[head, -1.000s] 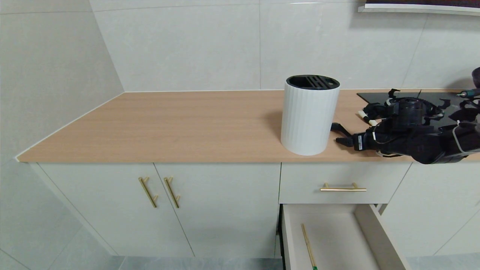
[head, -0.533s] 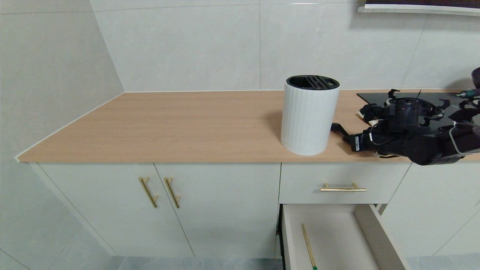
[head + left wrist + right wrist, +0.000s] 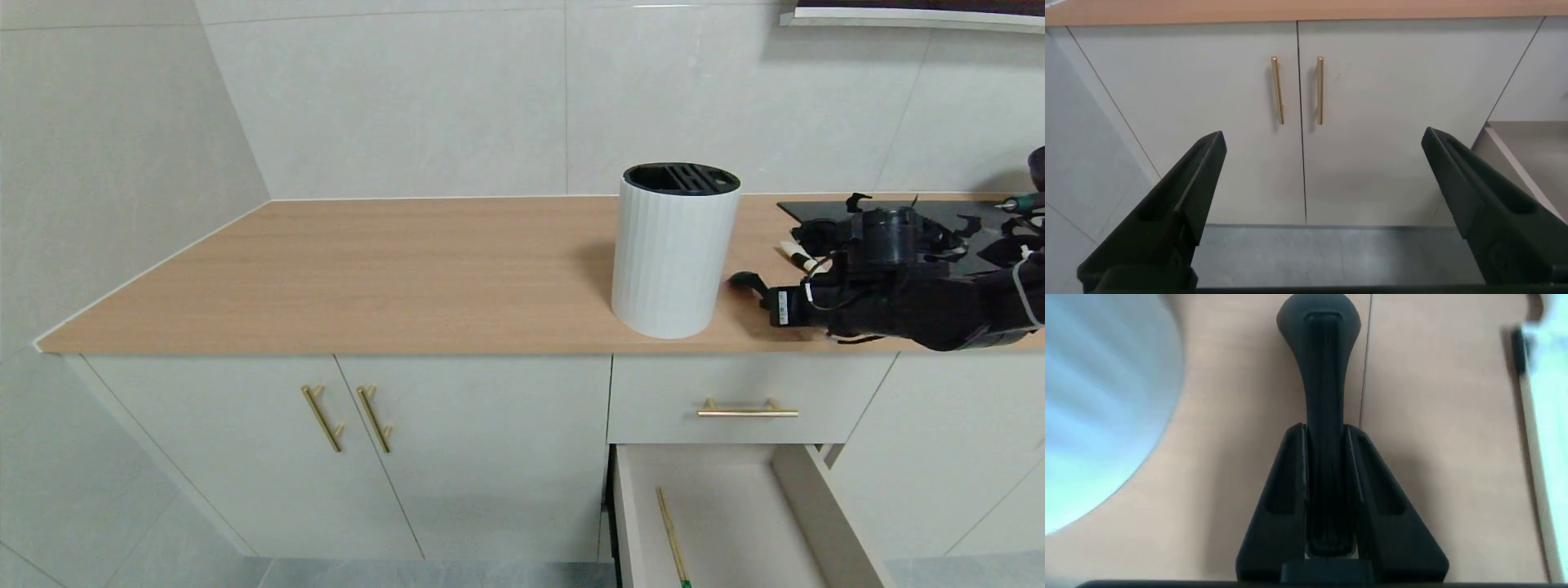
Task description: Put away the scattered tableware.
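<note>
Pale wall tiles back a wooden tabletop over white cabinets. A white ribbed holder with a slotted black top stands upright near the front edge. Just beside it, the right hand lies low over the wood, its fingers clamped on a black handle whose rounded end points toward the holder; whether they touch is unclear. A white-handled utensil lies behind the hand, at the black cooktop. Below, an open drawer holds a chopstick with a green tip. The left hand hangs with fingers wide apart, facing the cabinet doors and their gold handles.
</note>
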### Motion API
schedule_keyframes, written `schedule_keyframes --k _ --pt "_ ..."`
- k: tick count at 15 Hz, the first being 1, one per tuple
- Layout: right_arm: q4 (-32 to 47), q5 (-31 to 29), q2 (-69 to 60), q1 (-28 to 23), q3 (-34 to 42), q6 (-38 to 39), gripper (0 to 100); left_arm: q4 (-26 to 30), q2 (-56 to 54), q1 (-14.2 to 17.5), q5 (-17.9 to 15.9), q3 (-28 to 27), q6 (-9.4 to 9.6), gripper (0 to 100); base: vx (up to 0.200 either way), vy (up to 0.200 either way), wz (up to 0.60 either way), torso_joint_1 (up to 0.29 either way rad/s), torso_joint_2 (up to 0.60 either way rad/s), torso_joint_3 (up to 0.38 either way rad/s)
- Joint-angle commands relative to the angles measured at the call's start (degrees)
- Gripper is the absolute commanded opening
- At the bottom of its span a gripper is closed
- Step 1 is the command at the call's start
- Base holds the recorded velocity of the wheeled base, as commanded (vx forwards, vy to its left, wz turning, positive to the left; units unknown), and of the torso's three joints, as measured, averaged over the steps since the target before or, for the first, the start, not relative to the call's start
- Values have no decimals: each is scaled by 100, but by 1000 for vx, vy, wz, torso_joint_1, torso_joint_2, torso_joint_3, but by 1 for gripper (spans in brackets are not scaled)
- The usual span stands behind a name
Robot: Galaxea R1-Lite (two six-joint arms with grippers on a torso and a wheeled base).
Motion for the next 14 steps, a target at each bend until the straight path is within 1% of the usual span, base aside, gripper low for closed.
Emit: schedule_keyframes --k 1,3,9,11,13,14 --pt "394 -69 -856 44 364 222 0 -1 0 2 2 0 2 100 0 0 0 0 0 0" --pt "763 -52 -1366 44 645 477 0 -1 0 2 2 0 2 100 0 0 0 0 0 0" --pt "772 -25 -2658 62 2139 573 0 -1 0 2 2 0 2 100 0 0 0 0 0 0" --pt "772 -25 -3053 211 2631 565 0 -1 0 2 2 0 2 100 0 0 0 0 0 0" --pt "754 -16 -3176 273 3053 600 0 -1 0 2 2 0 2 100 0 0 0 0 0 0" --pt "737 -16 -3150 299 3150 600 0 -1 0 2 2 0 2 100 0 0 0 0 0 0"
